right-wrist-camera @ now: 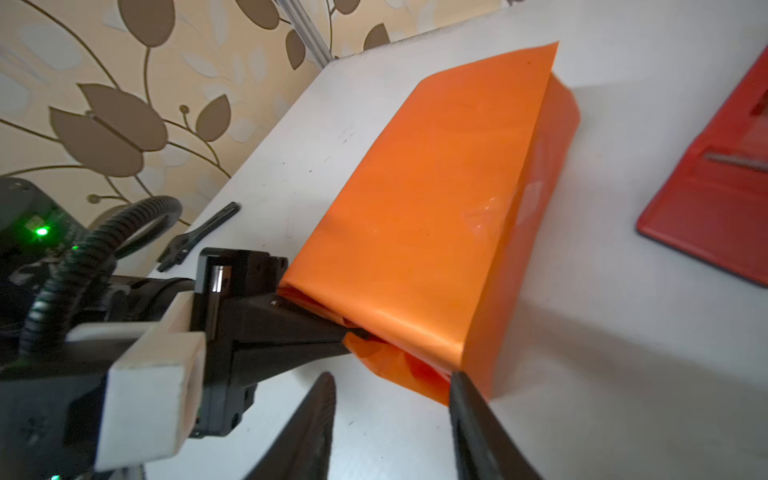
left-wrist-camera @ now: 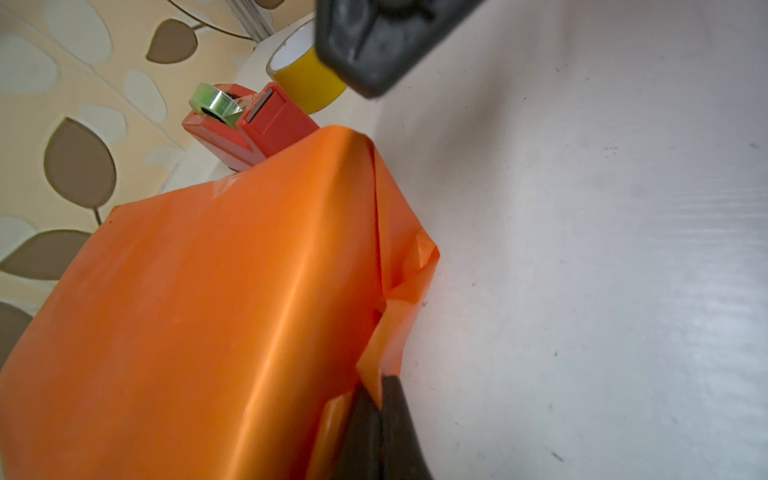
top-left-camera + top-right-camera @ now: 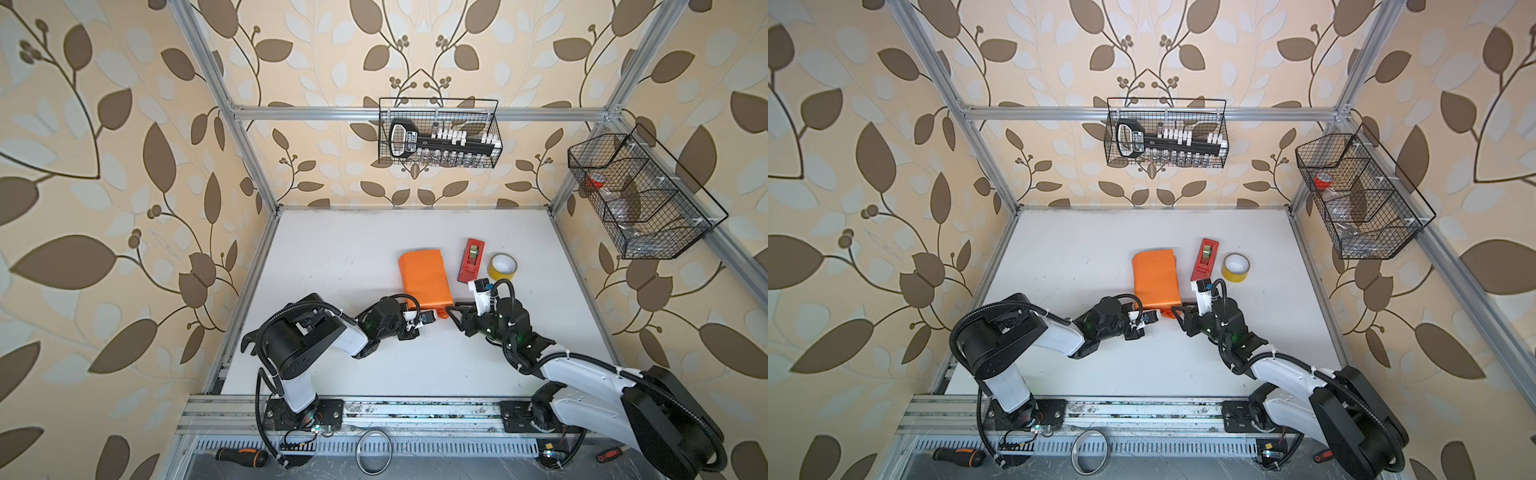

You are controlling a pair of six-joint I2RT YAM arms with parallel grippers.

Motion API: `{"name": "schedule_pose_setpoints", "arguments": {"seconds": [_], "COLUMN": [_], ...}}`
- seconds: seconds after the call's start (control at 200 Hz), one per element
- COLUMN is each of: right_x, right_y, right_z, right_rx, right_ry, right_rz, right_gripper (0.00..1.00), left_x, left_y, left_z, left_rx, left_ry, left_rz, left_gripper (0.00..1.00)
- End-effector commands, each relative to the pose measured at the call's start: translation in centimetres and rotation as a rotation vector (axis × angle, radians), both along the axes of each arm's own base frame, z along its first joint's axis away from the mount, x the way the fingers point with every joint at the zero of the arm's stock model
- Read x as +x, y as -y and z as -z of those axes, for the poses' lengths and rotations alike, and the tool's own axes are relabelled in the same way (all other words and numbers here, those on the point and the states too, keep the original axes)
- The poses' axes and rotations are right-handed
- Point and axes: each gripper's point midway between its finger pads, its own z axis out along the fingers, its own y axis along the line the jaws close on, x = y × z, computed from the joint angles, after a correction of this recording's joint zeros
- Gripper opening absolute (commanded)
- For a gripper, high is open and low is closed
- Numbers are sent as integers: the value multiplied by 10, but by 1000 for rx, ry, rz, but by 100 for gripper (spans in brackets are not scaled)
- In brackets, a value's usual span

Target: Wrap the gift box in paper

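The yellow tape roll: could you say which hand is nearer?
Right: the right hand sits front-left of the yellow tape roll; the left hand, pinching the paper, lies farther left.

paper (image 3: 1156,276), orange bundle; left gripper (image 3: 1160,315), right gripper (image 3: 1177,315) at its near end; tape dispenser (image 3: 1204,259), tape roll (image 3: 1235,268) beside

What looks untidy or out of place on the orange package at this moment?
The near end of the paper is untidy: it bunches into crumpled loose flaps instead of flat folds. The left gripper is pinching one flap there, and the open right gripper is beside it. The rest looks smooth.
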Motion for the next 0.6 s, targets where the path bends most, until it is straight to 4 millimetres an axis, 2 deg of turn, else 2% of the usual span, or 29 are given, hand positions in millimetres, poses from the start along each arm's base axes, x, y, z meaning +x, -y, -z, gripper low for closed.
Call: {"name": "schedule_pose_setpoints", "arguments": {"seconds": [0.0, 0.15, 0.31, 0.48, 0.595], "right_x": [19, 43, 60, 52, 43], "right_y": [22, 15, 10, 12, 19], "right_z": [-3, -4, 20, 53, 65], "right_rx": [-59, -107, -176, -235, -265], "right_ry": [-35, -64, -131, -217, -243], "right_rz": [167, 199, 202, 189, 191], "right_gripper": [61, 67, 64, 56, 51], "left_x": [11, 13, 12, 17, 24], "left_y": [4, 4, 5, 3, 4], "left_z": [-23, -24, -24, -27, -26], "left_rx": [-91, -108, -127, -134, -129], "left_ry": [18, 15, -5, 2, -10], "left_rz": [-40, -55, -58, -91, -120], "left_gripper": [0, 0, 0, 0, 0]}}
